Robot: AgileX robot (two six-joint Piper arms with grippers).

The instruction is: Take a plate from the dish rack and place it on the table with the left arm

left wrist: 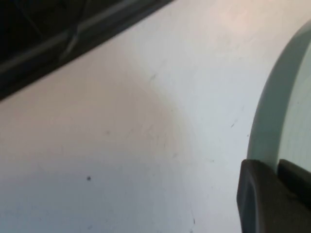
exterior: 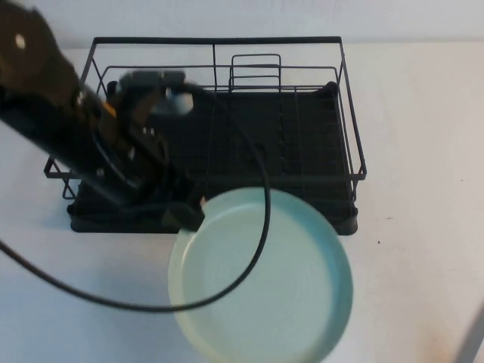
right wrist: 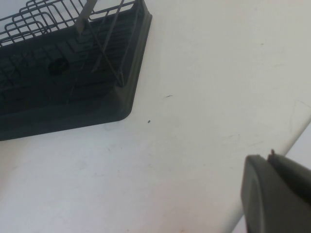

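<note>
The pale aqua-mint plate point(exterior: 265, 280) is outside the black wire dish rack point(exterior: 352, 136), over the white table point(exterior: 423, 151) just in front of the rack's front edge. My left gripper point(exterior: 185, 215) is shut on the plate's left rim, its black arm reaching across the rack's left end. In the left wrist view the gripper point(left wrist: 278, 167) pinches the plate's rim point(left wrist: 272, 107) over the table point(left wrist: 121, 145). The plate is clear of the table. My right gripper point(right wrist: 272, 160) is shut and empty, low over the table to the right of the rack point(right wrist: 73, 87).
A small upright wire divider point(exterior: 255, 72) stands at the back of the rack. The left arm's black cable point(exterior: 91, 295) loops over the table and across the plate. White table lies bare on the right point(exterior: 423, 249) and the front left.
</note>
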